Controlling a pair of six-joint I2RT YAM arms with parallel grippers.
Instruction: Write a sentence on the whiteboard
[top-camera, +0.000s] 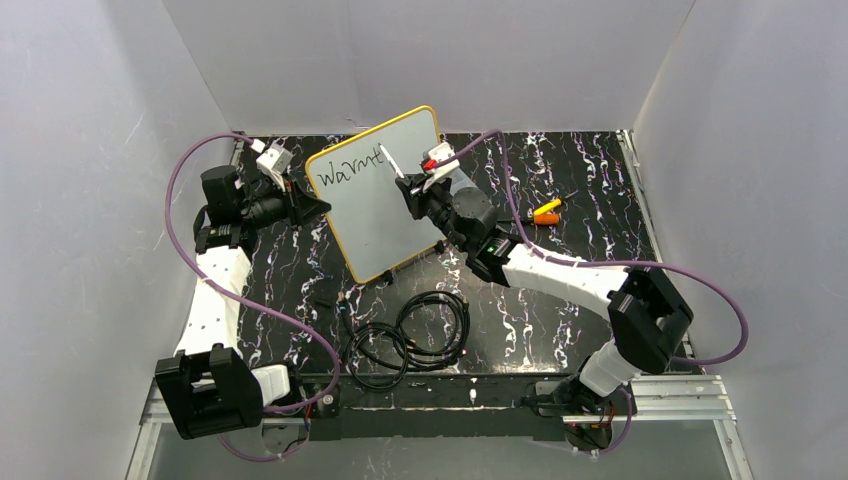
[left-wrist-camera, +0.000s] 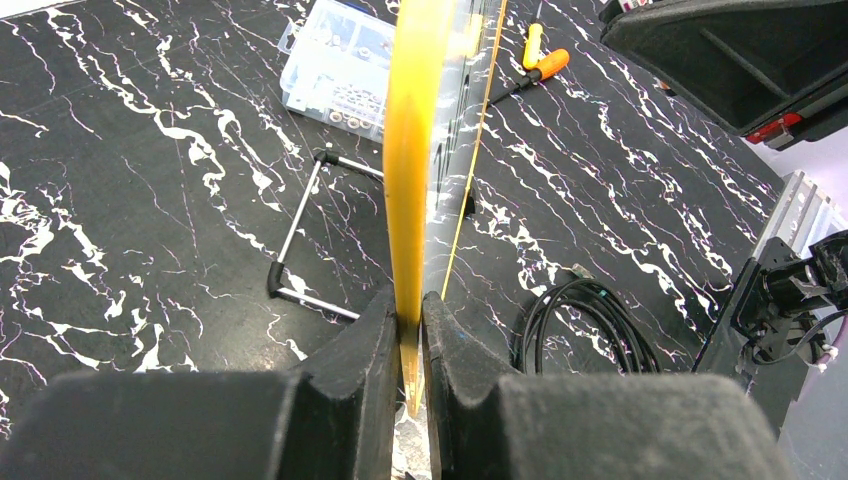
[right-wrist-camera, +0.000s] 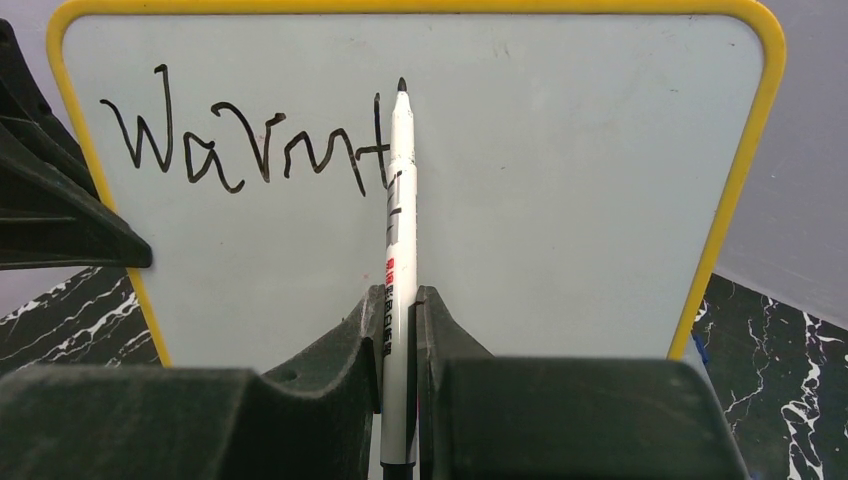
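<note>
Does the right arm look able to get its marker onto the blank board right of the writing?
Probably yes: the right gripper holds the marker, tip just past the writing; the whiteboard is bare to its right, and the left gripper clamps only the opposite edge.

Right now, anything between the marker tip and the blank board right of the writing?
Nothing visible. The right hand holds the white black-tipped marker at the yellow-framed white whiteboard, just past the black handwritten "Warmt"; surface beyond is bare.

Black tabletop (top-camera: 640, 200) with white marble veining, plain pale grey walls (top-camera: 500, 60) on three sides, even light
</note>
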